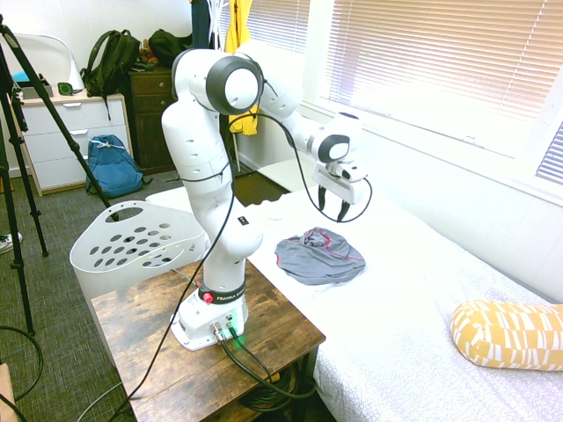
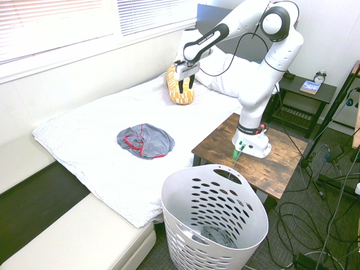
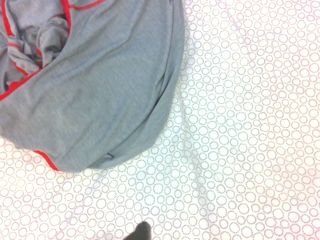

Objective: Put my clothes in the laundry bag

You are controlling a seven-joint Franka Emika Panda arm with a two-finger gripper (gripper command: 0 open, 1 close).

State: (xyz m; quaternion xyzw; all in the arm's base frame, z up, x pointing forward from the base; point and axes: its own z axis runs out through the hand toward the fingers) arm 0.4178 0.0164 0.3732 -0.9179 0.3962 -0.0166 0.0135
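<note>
The clothes are a crumpled grey garment with thin red trim, lying on the white bed cover near its middle. In the wrist view they fill one corner over the dotted sheet. My gripper hangs in the air above the bed, a little to the yellow pillow's side of the garment, and is open and empty. The laundry bag is a white plastic basket with oval holes, standing on the floor beside the bed and the wooden table. Something grey shows at its bottom.
A yellow patterned pillow lies at the head of the bed. The arm's base stands on a wooden side table. A blue backpack leans by a white dresser, and a yellow jacket hangs at the back.
</note>
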